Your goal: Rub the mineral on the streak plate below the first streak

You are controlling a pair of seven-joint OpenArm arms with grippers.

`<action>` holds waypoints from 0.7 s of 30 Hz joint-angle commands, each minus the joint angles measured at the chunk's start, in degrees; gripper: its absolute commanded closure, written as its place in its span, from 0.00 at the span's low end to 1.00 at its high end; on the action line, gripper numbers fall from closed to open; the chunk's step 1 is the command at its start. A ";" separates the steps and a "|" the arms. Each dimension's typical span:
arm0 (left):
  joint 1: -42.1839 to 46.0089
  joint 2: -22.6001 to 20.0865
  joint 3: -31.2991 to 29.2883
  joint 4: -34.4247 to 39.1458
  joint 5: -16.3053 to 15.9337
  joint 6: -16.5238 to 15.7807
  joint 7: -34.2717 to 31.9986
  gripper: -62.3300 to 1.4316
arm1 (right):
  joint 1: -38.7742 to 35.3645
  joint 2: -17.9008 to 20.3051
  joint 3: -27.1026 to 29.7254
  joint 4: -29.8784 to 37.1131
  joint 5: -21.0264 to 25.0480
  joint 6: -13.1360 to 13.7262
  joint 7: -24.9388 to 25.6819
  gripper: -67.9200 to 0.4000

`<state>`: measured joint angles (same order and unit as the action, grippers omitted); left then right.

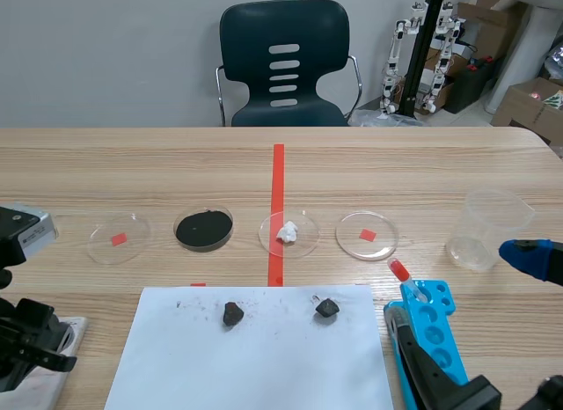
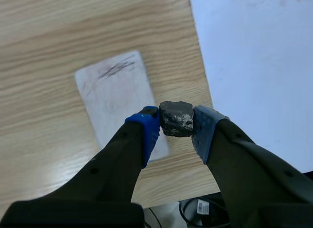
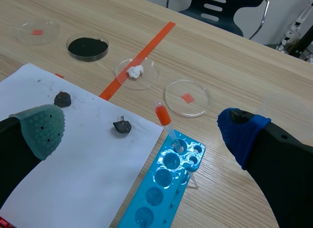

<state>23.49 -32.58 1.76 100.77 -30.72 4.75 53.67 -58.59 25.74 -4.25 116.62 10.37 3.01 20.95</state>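
At the desk's (image 1: 132, 164) left end, at nine o'clock from the paper (image 1: 264, 366), the left fingers (image 2: 149, 130) are clamped on the mineral (image 2: 177, 118), a dark, speckled lump. It hangs over the near corner of the plate (image 2: 117, 96), on the side toward the paper; I cannot tell whether it touches. The plate lies flat just beside the paper's edge. The streak (image 2: 115, 68), a thin dark scribble, sits toward the plate's far end, at about eleven o'clock from the mineral.

Two rocks lie on the paper near its far edge, the left rock (image 1: 232, 314) and the right rock (image 1: 326, 308), well apart. Past the paper at twelve o'clock runs a row of dishes: a clear dish (image 1: 118, 238), a black dish (image 1: 203, 229), a dish with a white lump (image 1: 288, 234), and a last dish (image 1: 367, 235).

At the paper's three o'clock lies a blue rack (image 1: 431, 331), with a red-topped dropper (image 1: 400, 271) leaning from its far end. A beaker (image 1: 488, 230) stands at the rack's one o'clock. The right fingers (image 3: 41, 127) are spread wide with nothing held, above the rack and the paper's right edge.
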 commanded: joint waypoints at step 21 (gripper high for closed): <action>-4.44 0.37 0.15 -5.66 -2.71 9.70 9.49 0.87 | 0.50 0.44 0.09 0.31 0.37 0.00 0.81 0.00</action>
<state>19.53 -32.38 1.76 95.13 -33.47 14.55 63.02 -58.59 25.74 -4.25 116.62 10.37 3.01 20.93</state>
